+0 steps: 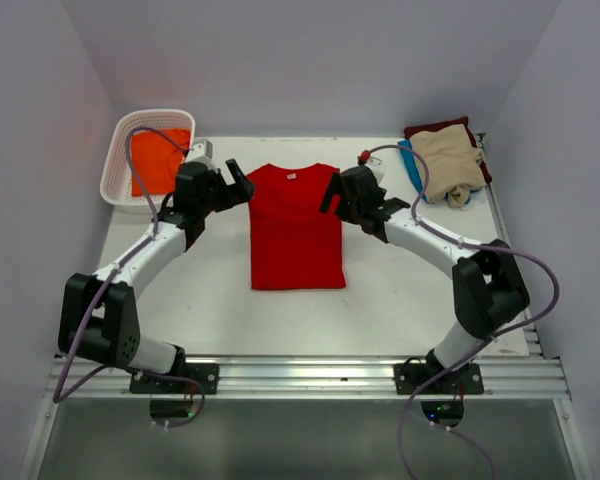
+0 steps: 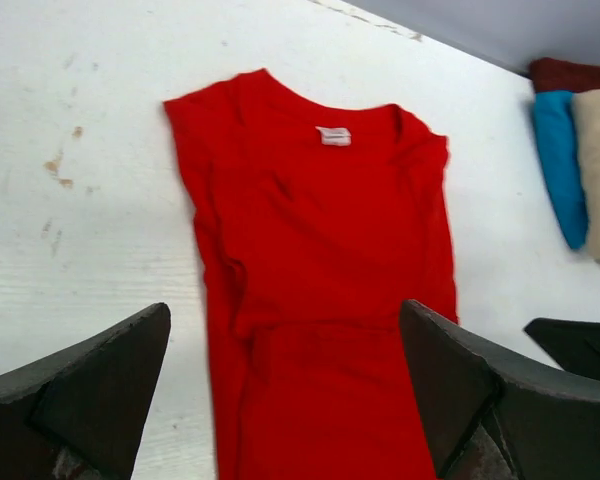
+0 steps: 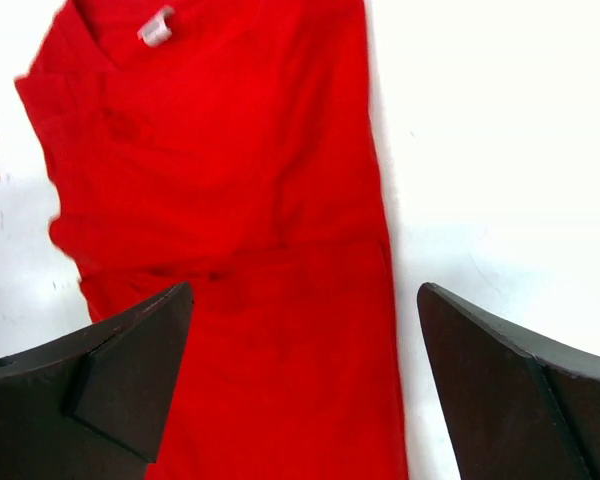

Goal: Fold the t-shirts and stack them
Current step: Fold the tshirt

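Red t-shirt [image 1: 296, 228] between two end effectors [image 1: 240, 183] [image 1: 330, 193]

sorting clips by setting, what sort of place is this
Probably a robot test cell: left arm and right arm bolted to a metal rail at a white table boxed in by plain walls, a red t-shirt spread flat, folded shirts stacked in the far corner.

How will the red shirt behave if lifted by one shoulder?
Probably floppy: the red shirt lies flat with soft wrinkles, so it would likely sag and its tucked-in sides fall open. Pushed, it would probably bunch up rather than slide whole.
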`<state>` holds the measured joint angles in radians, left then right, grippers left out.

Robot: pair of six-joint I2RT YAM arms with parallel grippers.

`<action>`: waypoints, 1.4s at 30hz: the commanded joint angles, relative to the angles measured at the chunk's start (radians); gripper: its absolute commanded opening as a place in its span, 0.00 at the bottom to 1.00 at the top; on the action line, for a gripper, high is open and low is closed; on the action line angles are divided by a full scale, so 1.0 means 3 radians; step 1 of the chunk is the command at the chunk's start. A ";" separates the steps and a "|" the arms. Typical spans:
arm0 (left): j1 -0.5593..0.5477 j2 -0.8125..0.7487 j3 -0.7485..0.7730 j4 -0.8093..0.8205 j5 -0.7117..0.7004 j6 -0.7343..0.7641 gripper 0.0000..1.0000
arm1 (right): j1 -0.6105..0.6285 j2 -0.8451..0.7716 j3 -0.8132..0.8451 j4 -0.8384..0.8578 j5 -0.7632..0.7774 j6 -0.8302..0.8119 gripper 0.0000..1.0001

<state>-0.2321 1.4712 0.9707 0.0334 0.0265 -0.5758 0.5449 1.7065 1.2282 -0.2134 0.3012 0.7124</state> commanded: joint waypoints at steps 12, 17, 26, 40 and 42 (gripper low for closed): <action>-0.0279 -0.0674 -0.0913 -0.0960 0.0663 0.0007 1.00 | 0.0029 -0.1097 -0.1178 -0.0178 -0.0661 -0.0146 0.99; -0.0356 -0.0895 -0.1363 -0.0868 0.0775 -0.0044 1.00 | 0.0029 -0.1102 -0.1588 0.0128 -0.1141 0.0110 0.95; -0.0351 -0.0931 -0.1676 -0.0490 0.1184 -0.0049 1.00 | 0.0035 -0.0990 -0.2202 0.0829 -0.1576 0.0499 0.80; -0.0336 -0.0205 -0.1819 0.0129 0.1691 -0.0208 0.71 | 0.0034 -0.1015 -0.2519 0.1085 -0.1607 0.0704 0.20; -0.0336 -0.0220 -0.1819 0.0093 0.1660 -0.0182 0.60 | 0.0029 -0.1071 -0.2524 0.1039 -0.1577 0.0683 0.12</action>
<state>-0.3344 1.3838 0.4580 0.0872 0.5262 -0.6441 0.5514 1.4178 0.4831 0.1123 -0.1852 0.9157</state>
